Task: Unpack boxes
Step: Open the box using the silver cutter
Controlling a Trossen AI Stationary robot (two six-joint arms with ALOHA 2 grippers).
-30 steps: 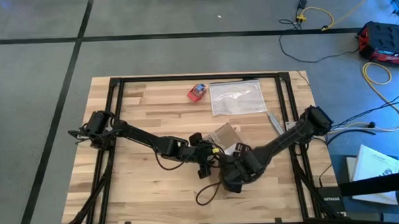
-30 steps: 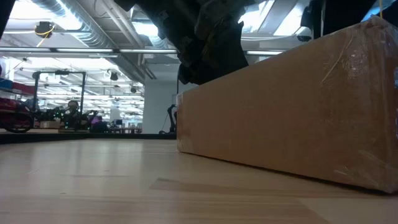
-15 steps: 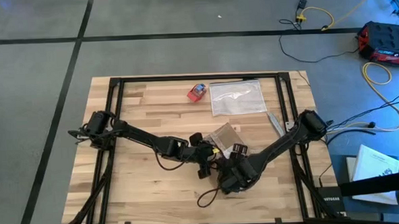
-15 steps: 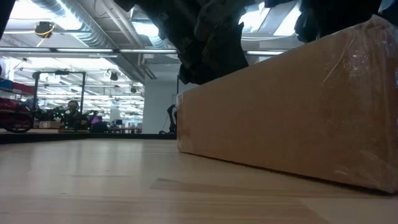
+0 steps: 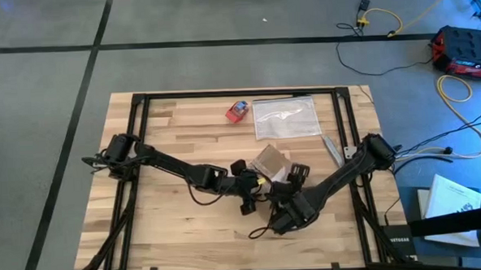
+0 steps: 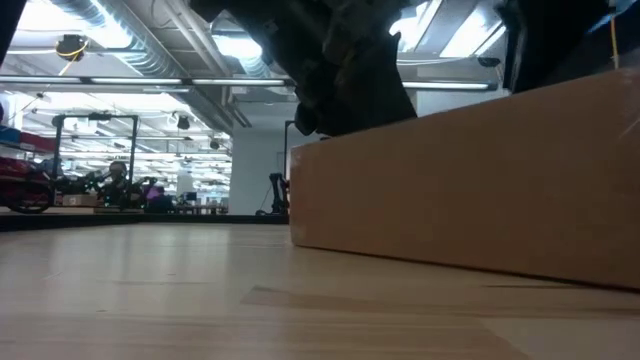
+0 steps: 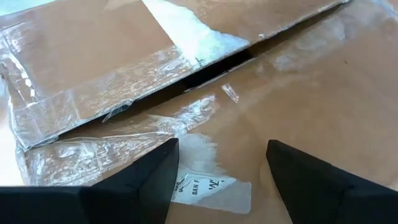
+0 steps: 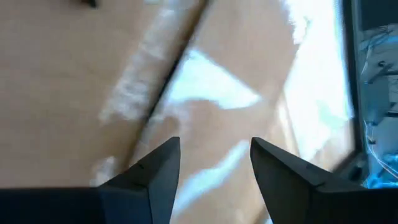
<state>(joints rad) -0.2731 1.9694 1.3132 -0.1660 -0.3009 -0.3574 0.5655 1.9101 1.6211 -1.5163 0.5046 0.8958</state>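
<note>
The brown cardboard box (image 5: pixel 268 160) lies mid-table, mostly hidden under both arms in the high view; in the low view its side wall (image 6: pixel 470 200) rests on the tabletop. Its top shows clear tape strips and a dark slit between the flaps (image 7: pixel 211 68). My left gripper (image 7: pixel 221 165) is open, slanting down over the top flap, one finger either side of a white label (image 7: pixel 205 186). My right gripper (image 8: pixel 214 155) is open above a taped seam (image 8: pixel 168 81) on the box top. In the high view the left gripper (image 5: pixel 256 183) and right gripper (image 5: pixel 291 177) meet over the box. My left gripper's open fingertips (image 7: pixel 165 162) stand close over the box's top flap near the label, coming from above at a slant; whether they touch the cardboard I cannot tell. My right gripper's fingertips (image 8: pixel 165 158) hover close over the taped top; whether they touch I cannot tell.
A clear plastic bag (image 5: pixel 286 117) and a small red-and-blue object (image 5: pixel 238 111) lie near the table's far edge. A thin tool (image 5: pixel 330 147) lies by the right rail. A black cable loop (image 5: pixel 265 225) hangs below the right wrist. The table's left half shows bare wood (image 5: pixel 167 130).
My right gripper has tipped and swung a little toward the table's far edge above the box. In the low view the box's right end has swung away from the camera; its top edge runs flatter than before. The left arm has kept still.
</note>
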